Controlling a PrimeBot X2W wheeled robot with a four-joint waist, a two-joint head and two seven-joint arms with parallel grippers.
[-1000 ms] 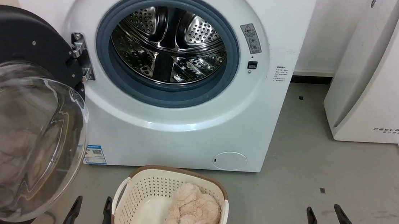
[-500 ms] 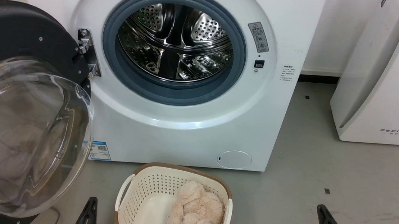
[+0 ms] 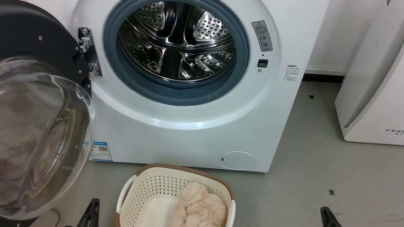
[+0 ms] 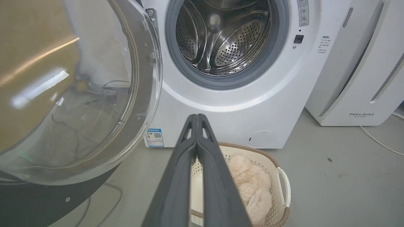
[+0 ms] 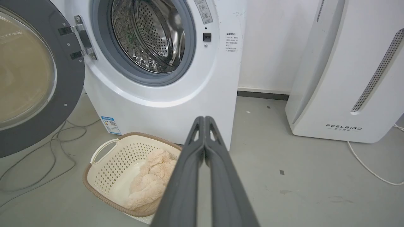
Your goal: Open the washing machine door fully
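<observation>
Black-rimmed washing machine door (image 3: 26, 112) swung wide, up-left of left claw (image 4: 197, 117).
It hangs off hinge (image 3: 86, 54) at the left of the washing machine (image 3: 186, 126); left claw nearer, pinched closed, empty; drum (image 3: 177, 42) gapes centre; right claw (image 5: 204, 119) closed, empty, well apart.

Washing machine door (image 3: 29, 120) wide open, at the left.
Round and black with a bulging clear glass bowl, it hangs from a metal hinge (image 3: 87, 50) on the left of the white washing machine (image 3: 185, 137), leaving the steel drum (image 3: 177, 42) exposed.
</observation>
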